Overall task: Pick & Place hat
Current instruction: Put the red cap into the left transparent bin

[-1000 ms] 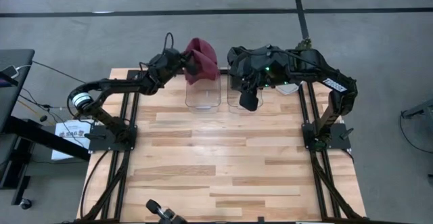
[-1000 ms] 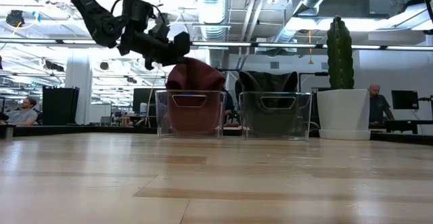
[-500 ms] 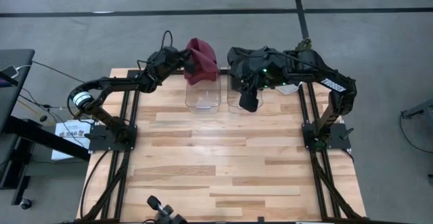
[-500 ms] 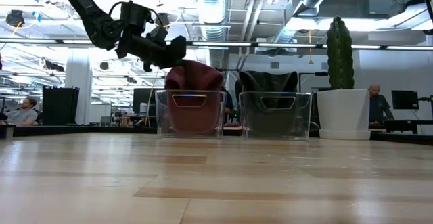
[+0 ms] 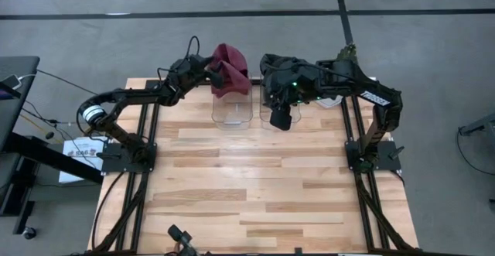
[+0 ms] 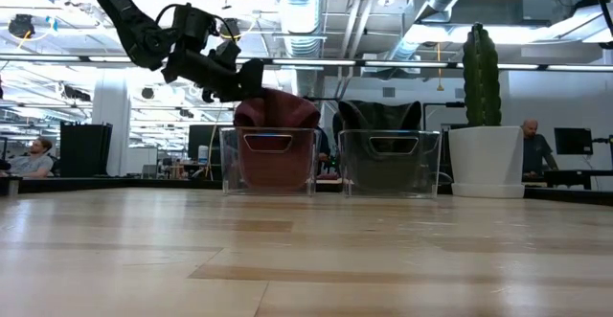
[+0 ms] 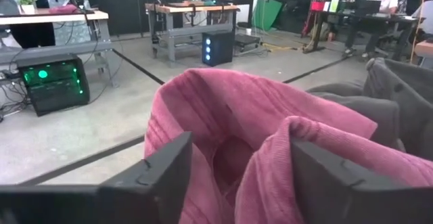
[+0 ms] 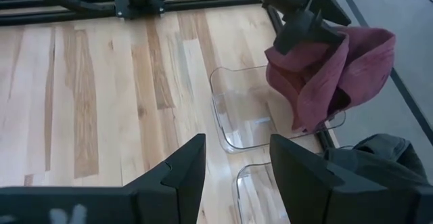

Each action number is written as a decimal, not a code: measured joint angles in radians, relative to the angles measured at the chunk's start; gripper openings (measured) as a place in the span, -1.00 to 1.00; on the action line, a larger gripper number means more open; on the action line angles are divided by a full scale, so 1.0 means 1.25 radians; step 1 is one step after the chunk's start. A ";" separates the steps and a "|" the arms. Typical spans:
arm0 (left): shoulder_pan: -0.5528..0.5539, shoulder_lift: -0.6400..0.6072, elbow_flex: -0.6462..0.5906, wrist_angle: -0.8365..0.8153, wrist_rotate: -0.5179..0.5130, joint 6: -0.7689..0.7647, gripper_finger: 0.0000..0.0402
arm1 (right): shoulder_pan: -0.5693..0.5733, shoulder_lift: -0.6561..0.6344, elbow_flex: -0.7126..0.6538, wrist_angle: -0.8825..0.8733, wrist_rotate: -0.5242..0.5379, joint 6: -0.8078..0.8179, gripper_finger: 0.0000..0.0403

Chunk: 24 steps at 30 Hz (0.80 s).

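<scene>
Two clear bins (image 5: 232,109) are sitting top centre. One red hat (image 5: 230,69) is draping over the left one, one dark hat (image 5: 280,66) over the right. The left gripper (image 5: 216,73), fingers parted, is straddling red folds; the right gripper (image 8: 233,173) is hovering open, empty.

The red hat (image 5: 230,70) sits in the left bin (image 5: 232,110), beside the right bin (image 6: 390,162).

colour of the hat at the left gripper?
Dark red hat, ribbed knit, best seen in the left wrist view.
</scene>
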 joint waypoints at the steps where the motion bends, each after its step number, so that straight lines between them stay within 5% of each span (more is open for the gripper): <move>1: 0.000 -0.005 0.000 -0.006 0.000 0.000 0.14 | 0.000 -0.001 0.000 0.000 0.000 0.000 -0.23; 6: 0.000 -0.057 0.000 -0.083 0.000 0.001 0.30 | 0.000 -0.002 0.000 -0.004 0.000 0.001 -0.25; 16: 0.001 -0.153 0.000 -0.261 -0.002 0.011 0.32 | 0.000 -0.002 0.000 -0.007 0.000 0.005 -0.26; 24: 0.001 -0.154 0.000 -0.272 -0.134 -0.035 0.32 | 0.000 -0.002 0.000 -0.007 0.000 0.022 -0.26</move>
